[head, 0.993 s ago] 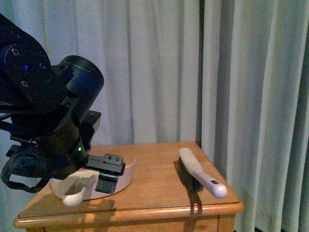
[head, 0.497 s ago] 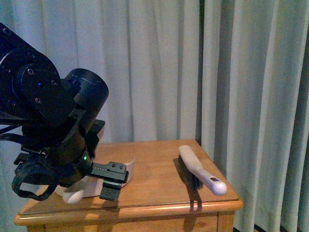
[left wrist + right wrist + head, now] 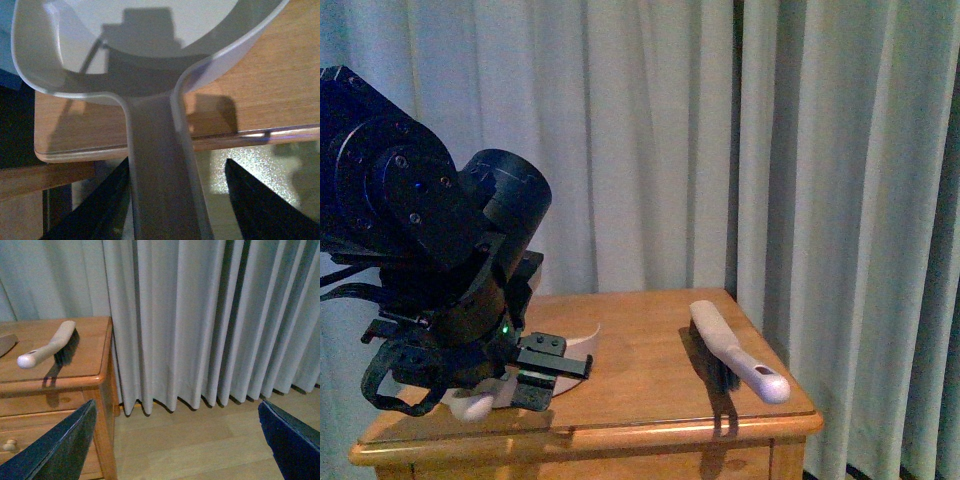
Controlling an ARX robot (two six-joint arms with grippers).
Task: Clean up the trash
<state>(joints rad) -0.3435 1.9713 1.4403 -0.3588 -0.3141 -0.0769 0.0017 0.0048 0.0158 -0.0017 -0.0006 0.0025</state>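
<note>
On the wooden counter (image 3: 640, 362) the left pincer (image 3: 176, 167) straddles, unclosed, the handle of the white plastic dustpan (image 3: 150, 65); the right pincer (image 3: 176, 405) gapes empty, the white-handled brush (image 3: 730, 350) ungrasped: cleanup seemingly barely begun.

i am not making out the trash wad in any of my views, my left arm (image 3: 430, 270) hiding part of the wooden tabletop (image 3: 640, 370).
</note>
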